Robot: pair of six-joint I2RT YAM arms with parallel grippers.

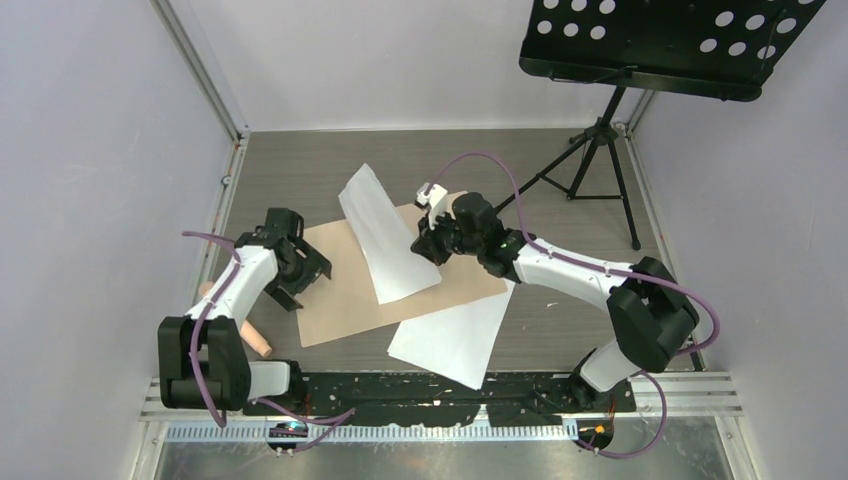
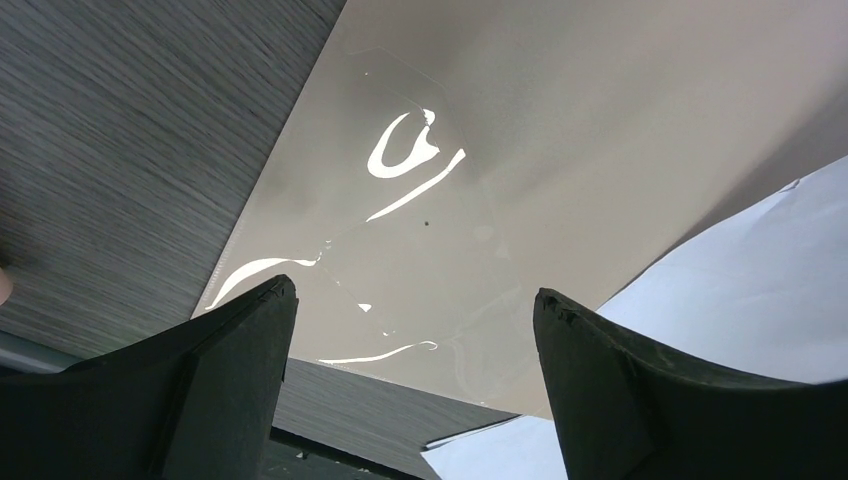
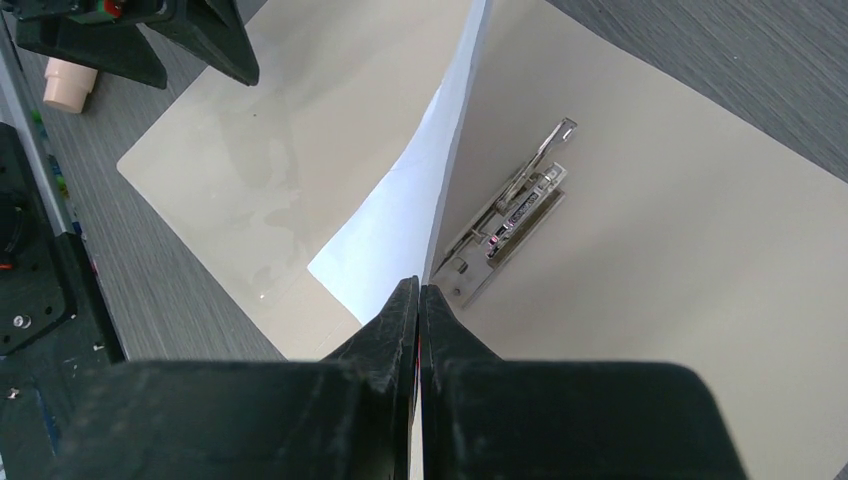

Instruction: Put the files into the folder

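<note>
Tan card folder (image 1: 345,295): lay open, flat. White paper sheet (image 1: 385,235): stood raised over it, edge clenched in right gripper (image 3: 419,305). Second white sheet (image 1: 450,335): lay at folder's near right edge. Left gripper (image 2: 415,300): jaws spread, empty, above folder.

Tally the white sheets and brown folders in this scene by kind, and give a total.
White sheets: 2, the raised sheet pinched in the right pincer and the flat sheet.
Brown folder: 1, lying open.
Total: 3.
</note>
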